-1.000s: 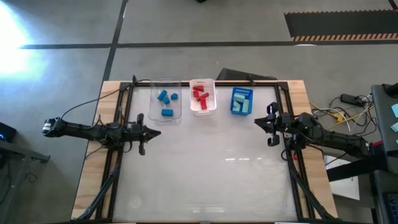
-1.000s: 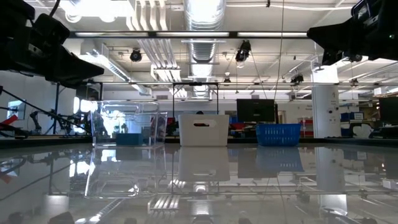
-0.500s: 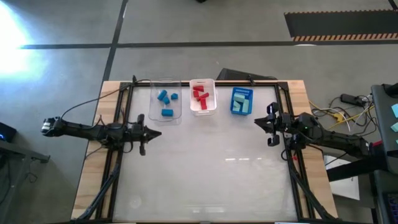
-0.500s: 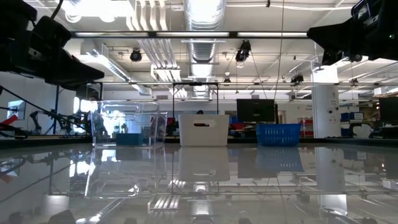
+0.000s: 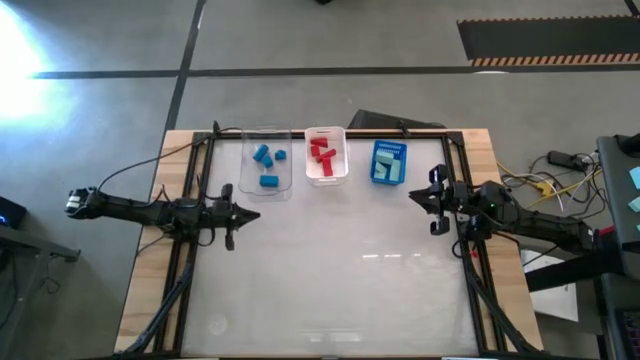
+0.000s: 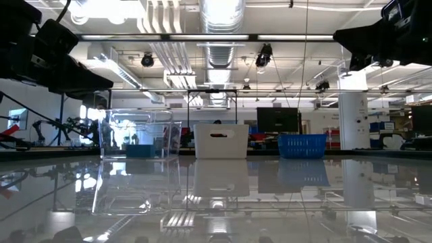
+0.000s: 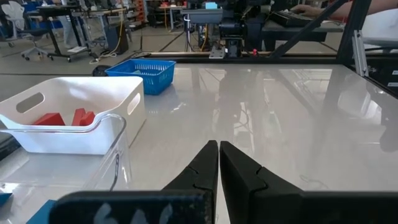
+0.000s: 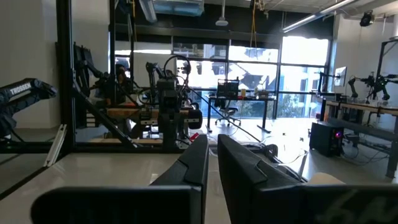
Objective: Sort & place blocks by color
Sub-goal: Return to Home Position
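All sorted, by the look of it. The red blocks (image 5: 322, 153) lie in the white bin (image 5: 327, 177). The bright blue blocks (image 5: 266, 165) are in the clear bin (image 5: 255, 187) just beside it on the left arm's side, and the mint blocks (image 5: 388, 170) are in the blue bin (image 5: 389, 148) on its other side. The left gripper (image 5: 247, 212) hangs out from the white bin's row, off past the clear bin's corner, fingers pressed together, empty. The right gripper (image 5: 413, 195) sits well apart beyond the blue bin, fingers together too, holding nothing. The risk, I'd say, is that the left arm swings wide as it folds home, clips the clear bin and spills the blue blocks.
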